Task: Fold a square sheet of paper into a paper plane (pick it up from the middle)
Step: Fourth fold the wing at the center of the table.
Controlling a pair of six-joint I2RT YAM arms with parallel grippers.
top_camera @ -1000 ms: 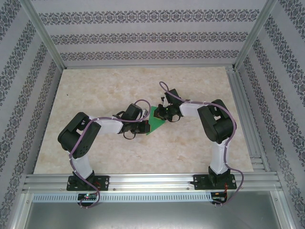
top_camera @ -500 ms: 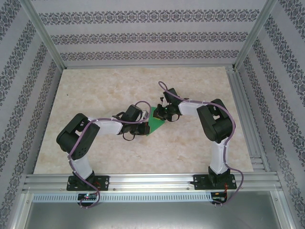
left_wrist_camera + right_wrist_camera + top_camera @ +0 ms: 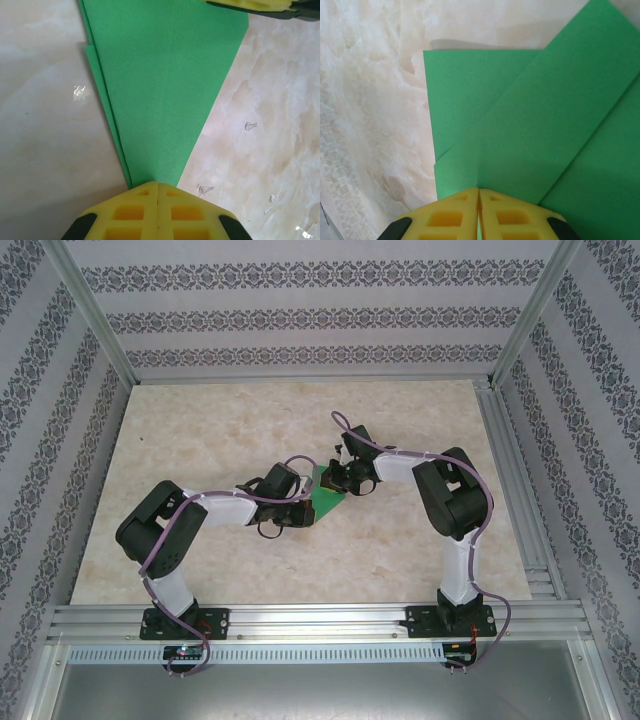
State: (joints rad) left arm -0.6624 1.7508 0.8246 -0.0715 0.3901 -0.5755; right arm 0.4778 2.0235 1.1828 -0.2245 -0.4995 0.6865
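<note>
Pins the green paper plane (image 3: 326,502) flat on the surface (image 3: 200,430), midway between the two arms.
Rests the left hand (image 3: 158,187), fingers pressed together, at its pointed tip; rests the right hand (image 3: 479,192), fingers likewise together, on the layered wide end.

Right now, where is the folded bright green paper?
In the top external view, the folded bright green paper lies mid-table on the marbled tabletop, its narrow tip at the left gripper and its wide end at the right gripper.
</note>
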